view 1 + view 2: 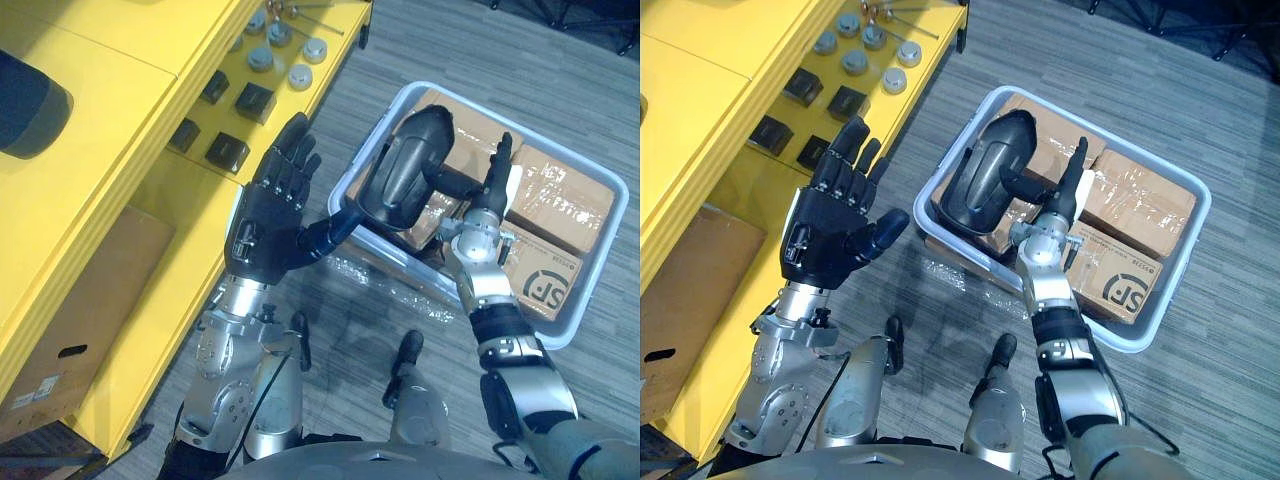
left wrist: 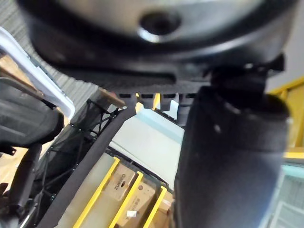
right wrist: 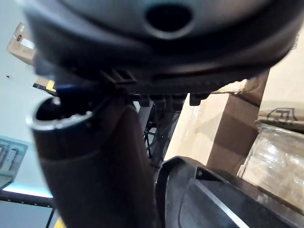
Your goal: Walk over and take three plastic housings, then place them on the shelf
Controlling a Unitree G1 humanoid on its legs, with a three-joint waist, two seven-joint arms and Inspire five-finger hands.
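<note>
A black plastic housing [image 1: 405, 165] stands tilted over the left end of a pale plastic bin [image 1: 540, 147], above the taped cardboard boxes [image 1: 560, 195] inside it. My right hand [image 1: 492, 185] is beside the housing with its fingers straight, pointing forward. Its thumb reaches across to the housing's side. In the right wrist view the housing [image 3: 213, 199] shows just past the thumb. My left hand [image 1: 270, 215] hangs open between the yellow shelf [image 1: 180, 230] and the bin. Its palm is spread and its thumb points toward the housing; I cannot tell if it touches.
On the yellow shelf lie several small black blocks [image 1: 255, 100] and grey round discs [image 1: 300, 75]. A cardboard box [image 1: 70, 320] sits on the lower level, and a dark object [image 1: 25, 105] rests on the top board. Grey floor runs between shelf and bin.
</note>
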